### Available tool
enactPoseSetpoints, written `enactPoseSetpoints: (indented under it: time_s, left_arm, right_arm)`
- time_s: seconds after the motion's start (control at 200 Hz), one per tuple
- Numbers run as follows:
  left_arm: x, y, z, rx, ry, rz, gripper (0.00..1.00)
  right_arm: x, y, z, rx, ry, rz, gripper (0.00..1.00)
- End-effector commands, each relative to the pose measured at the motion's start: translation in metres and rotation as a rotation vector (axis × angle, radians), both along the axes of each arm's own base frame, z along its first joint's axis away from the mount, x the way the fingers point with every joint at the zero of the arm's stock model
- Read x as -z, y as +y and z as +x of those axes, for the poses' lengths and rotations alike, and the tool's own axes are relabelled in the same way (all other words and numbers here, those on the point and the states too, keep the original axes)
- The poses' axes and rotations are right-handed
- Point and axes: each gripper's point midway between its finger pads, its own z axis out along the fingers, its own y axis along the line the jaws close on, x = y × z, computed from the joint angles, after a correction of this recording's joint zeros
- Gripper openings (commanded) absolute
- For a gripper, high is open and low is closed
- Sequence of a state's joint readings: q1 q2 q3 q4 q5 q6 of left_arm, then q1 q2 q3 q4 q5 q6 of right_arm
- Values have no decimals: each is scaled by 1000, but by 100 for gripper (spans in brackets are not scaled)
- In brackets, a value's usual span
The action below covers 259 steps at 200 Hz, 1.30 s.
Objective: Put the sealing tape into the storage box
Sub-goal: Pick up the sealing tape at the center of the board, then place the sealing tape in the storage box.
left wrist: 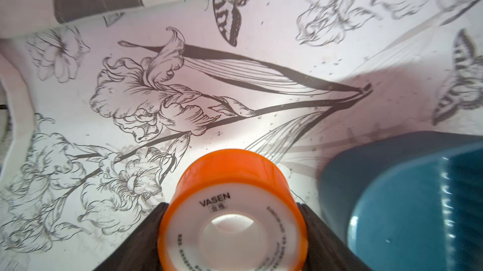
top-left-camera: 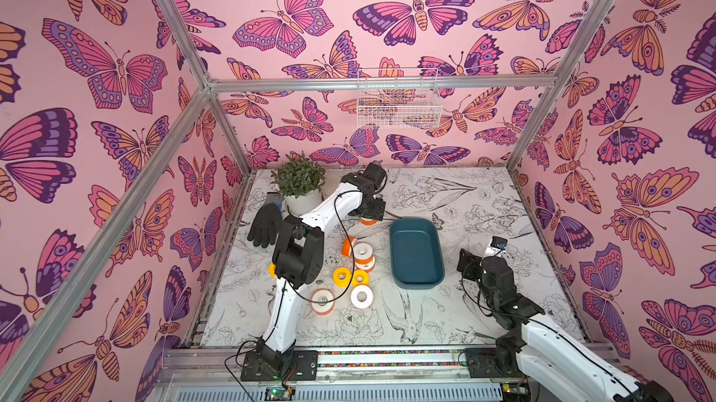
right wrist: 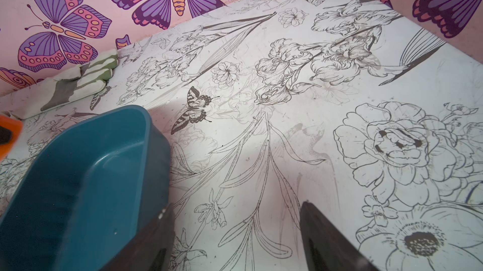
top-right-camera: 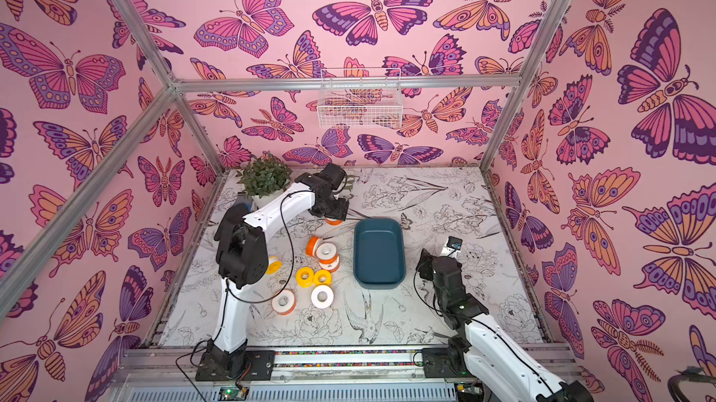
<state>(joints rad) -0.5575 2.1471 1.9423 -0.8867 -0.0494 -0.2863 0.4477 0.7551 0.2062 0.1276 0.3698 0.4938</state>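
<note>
By the storage box, left arm outstretched, left gripper clamped on one sealing tape; right gripper parted, empty.

A white tabletop printed with black line-drawn flowers carries a shallow dark teal plastic tray; left of it lie small white sealing tape rolls on orange and yellow spools. A black glove, a white-potted green plant and a green-and-white striped cloth sit farther back.

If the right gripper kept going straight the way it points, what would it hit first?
Probably the bare printed table, passing just beside the storage box; nothing lies between its open fingers, though depth is hard to judge.
</note>
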Motion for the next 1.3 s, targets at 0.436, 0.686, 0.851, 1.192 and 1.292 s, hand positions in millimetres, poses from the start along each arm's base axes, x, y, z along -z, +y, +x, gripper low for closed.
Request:
enactPoseSetpoints:
  time_s: [0.436, 0.686, 0.851, 1.192, 1.292]
  left_arm:
    - [-31, -124, -78, 290, -1, -32, 61]
    - [18, -147, -80, 300, 43, 20, 60]
    - [49, -151, -76, 290, 75, 48, 60]
    - [76, -160, -71, 292, 94, 51, 62]
    - [75, -162, -69, 293, 85, 45, 67]
  right_arm:
    - [-12, 1, 4, 5, -26, 4, 78]
    - [-11, 1, 3, 6, -21, 2, 78]
    - [-11, 0, 3, 7, -20, -2, 78]
    - [-11, 1, 4, 7, -16, -4, 78]
    - [-10, 1, 4, 7, -16, -4, 78]
